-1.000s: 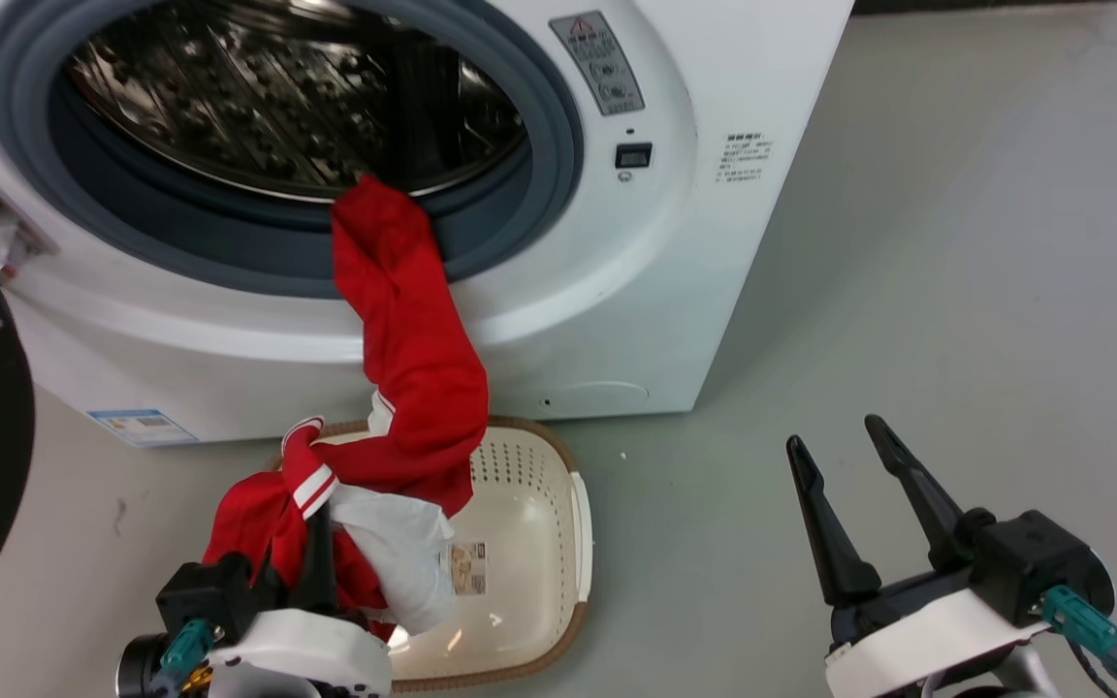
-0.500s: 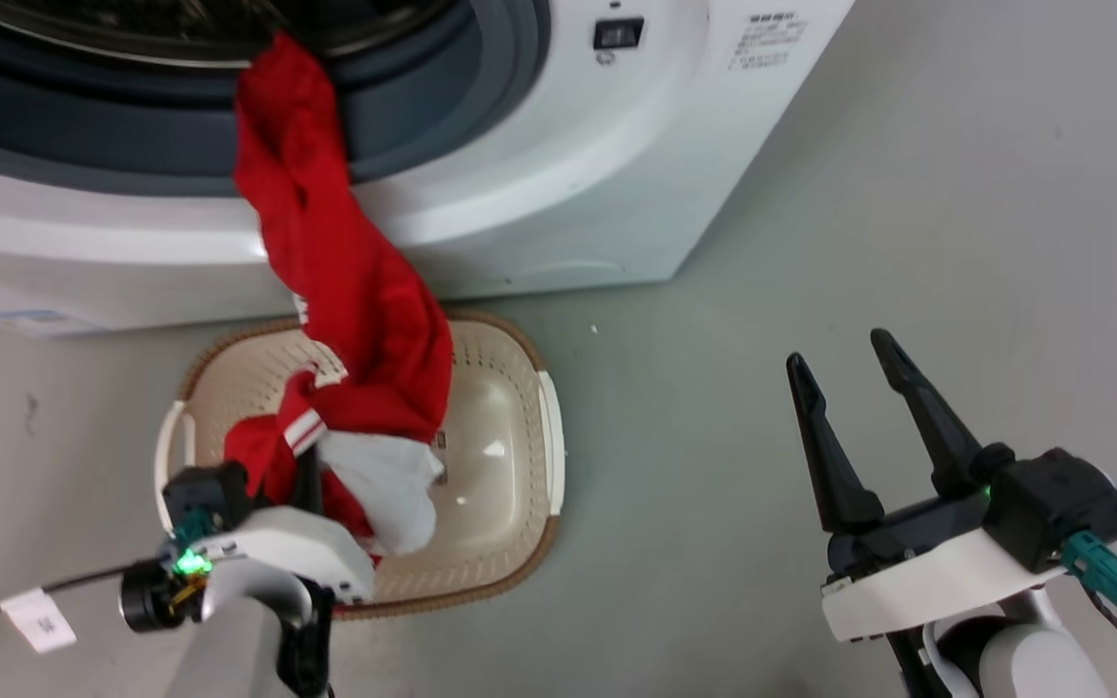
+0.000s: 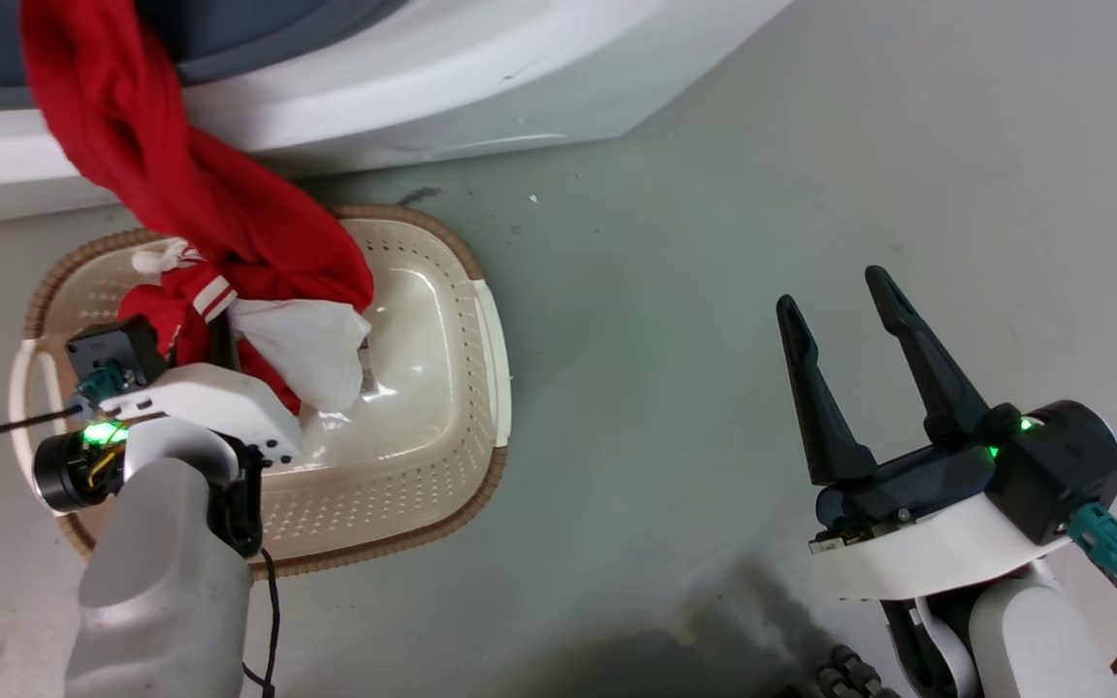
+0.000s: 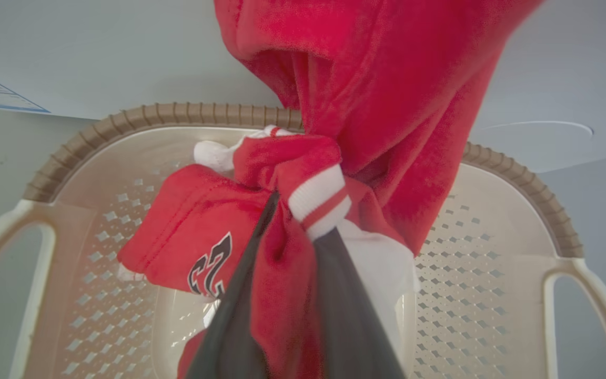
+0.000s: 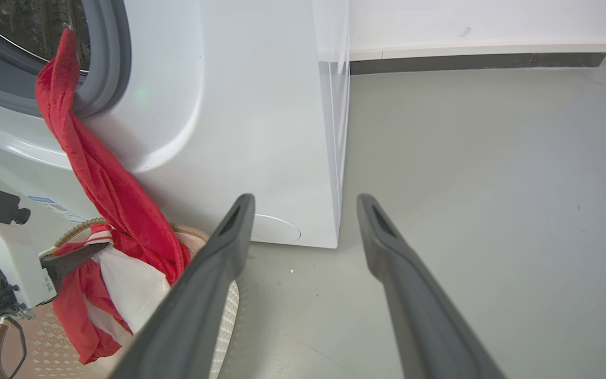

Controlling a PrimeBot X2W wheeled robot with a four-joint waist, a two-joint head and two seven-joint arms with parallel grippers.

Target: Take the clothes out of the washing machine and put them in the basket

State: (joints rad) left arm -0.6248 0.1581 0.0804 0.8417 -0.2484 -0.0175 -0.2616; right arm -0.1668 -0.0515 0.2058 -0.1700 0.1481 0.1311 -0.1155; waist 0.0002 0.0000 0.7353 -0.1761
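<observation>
My left hand (image 3: 221,341): clenched on the clothes (image 3: 229,218).
My right hand (image 3: 835,291): spread, empty.
Risk: tail snags in the washing machine (image 3: 442,68), missing the basket (image 3: 498,349).

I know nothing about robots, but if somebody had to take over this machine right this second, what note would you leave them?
Left gripper: shut on the clothes, holding the bunched lower end over the basket.
Right gripper: open and empty, above the floor to the basket's right.
The clothes: one red garment, its top end draped over the washing machine opening, the rest hanging down to the basket.
Done: most of the garment is outside the machine.
Left: pull the top end free, lower everything into the basket, let go.
</observation>
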